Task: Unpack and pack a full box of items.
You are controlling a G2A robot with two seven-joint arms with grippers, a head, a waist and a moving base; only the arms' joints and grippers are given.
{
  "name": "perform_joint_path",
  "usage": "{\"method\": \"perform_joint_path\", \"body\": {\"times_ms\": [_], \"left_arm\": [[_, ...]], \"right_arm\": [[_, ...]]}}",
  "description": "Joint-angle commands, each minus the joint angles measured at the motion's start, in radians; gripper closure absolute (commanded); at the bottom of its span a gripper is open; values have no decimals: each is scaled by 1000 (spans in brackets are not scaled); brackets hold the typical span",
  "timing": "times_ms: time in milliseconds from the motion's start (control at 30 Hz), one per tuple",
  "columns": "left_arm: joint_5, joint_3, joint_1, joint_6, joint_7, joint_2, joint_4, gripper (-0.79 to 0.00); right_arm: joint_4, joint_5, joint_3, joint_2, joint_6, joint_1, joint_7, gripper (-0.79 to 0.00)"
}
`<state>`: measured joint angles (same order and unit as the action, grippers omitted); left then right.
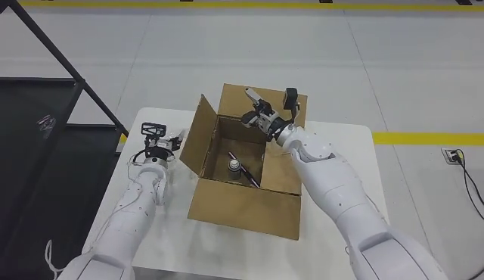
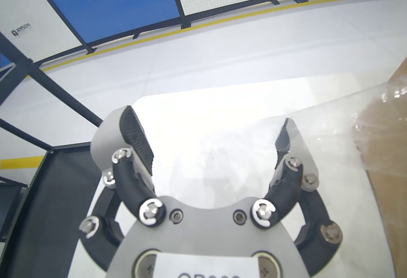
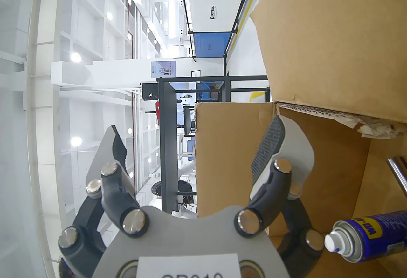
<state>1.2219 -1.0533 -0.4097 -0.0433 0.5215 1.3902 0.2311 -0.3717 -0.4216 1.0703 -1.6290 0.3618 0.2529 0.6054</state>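
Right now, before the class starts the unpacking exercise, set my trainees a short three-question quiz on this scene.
1. True or false: the spray can is inside the cardboard box.
2. Fill in: the left gripper has its jaws ___.
3. Above the box is: A) the left gripper, B) the right gripper, C) neither.
Key: 1 true; 2 open; 3 B.

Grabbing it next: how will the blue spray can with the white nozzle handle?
The blue cylindrical spray can looks rigid, probably safe to squeeze. Its smooth wall may slip in the fingers. Seemingly upright in the brown cardboard box, it could tip and roll if nudged.
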Motion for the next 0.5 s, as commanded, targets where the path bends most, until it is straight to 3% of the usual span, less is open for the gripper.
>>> {"method": "perform_joint_path", "body": {"times_ms": [0, 467], "left_arm": [[-5, -5, -2, -6, 10, -2, -1, -785], [-40, -36, -1, -42, 61, -12, 28, -785]], "right_arm": [[-1, 2, 2, 0, -3, -1, 5, -785], [10, 10, 13, -7, -7, -4, 22, -785]]}}
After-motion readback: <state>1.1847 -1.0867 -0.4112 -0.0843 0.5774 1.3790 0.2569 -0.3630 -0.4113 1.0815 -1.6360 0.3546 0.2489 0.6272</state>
